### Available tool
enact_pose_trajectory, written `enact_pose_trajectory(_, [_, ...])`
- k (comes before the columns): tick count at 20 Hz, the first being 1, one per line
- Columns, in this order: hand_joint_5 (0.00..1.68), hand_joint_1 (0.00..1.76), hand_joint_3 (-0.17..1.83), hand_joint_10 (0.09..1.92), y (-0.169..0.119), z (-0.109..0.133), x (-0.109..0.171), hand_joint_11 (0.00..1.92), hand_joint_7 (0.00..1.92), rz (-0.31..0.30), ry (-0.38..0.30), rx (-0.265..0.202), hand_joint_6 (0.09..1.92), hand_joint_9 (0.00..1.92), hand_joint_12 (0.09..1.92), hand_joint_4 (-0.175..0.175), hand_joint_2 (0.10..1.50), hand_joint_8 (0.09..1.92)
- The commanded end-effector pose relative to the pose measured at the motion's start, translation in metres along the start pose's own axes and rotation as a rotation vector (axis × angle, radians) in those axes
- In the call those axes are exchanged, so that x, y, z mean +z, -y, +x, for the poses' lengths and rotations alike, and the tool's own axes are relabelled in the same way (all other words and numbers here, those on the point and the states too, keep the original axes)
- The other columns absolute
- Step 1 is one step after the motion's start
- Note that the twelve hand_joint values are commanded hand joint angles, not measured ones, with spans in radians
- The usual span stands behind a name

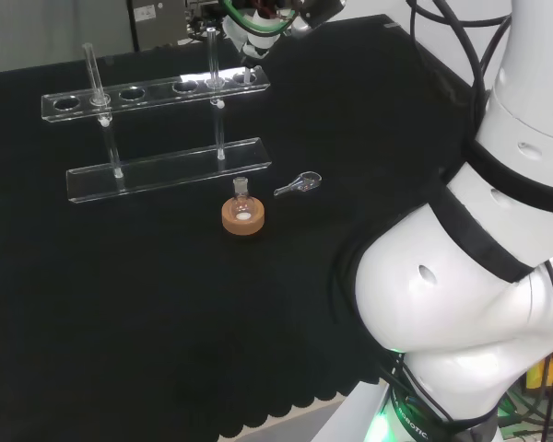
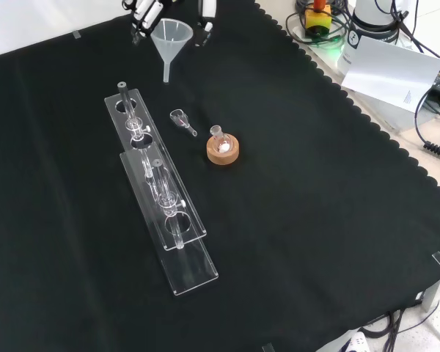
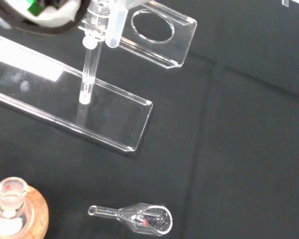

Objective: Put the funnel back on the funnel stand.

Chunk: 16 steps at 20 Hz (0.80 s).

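Note:
A translucent white funnel [image 2: 171,35] hangs in the air with the hand [image 2: 205,15] shut on its rim, fingers on both sides. In the head view the hand [image 1: 254,35] is at the top, over the right end of the clear acrylic funnel stand [image 1: 157,94]. The funnel's stem [image 3: 112,31] points down just beside the stand's end hole [image 3: 152,25], above the shelf, not inside the hole. The stand [image 2: 158,192] has a top shelf with several holes on two posts over a base plate [image 3: 97,114].
A small round flask on a cork ring [image 1: 242,214] stands in front of the stand's base, and a small glass scoop [image 1: 300,183] lies to its right in the head view. A thin glass tube [image 1: 92,69] stands upright in the stand's left end. The arm's white links [image 1: 479,239] fill the right.

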State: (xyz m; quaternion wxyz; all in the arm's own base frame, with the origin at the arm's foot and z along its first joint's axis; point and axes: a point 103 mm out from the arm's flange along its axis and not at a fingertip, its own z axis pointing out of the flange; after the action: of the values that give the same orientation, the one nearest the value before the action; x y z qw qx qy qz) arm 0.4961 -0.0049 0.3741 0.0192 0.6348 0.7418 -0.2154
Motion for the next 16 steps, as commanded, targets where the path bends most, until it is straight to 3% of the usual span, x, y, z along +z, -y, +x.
enact_pose_trajectory(1, [0.51, 0.81, 0.55, 0.54, -0.045, -0.022, -0.004, 0.47, 0.45, 0.011, -0.015, -0.007, 0.09, 0.76, 1.29, -0.034, 0.67, 0.68])
enact_pose_trajectory(16, [0.52, 0.81, 0.55, 0.54, -0.078, -0.031, 0.006, 0.47, 0.45, 0.025, -0.019, -0.011, 0.09, 0.76, 1.29, -0.034, 0.67, 0.68])
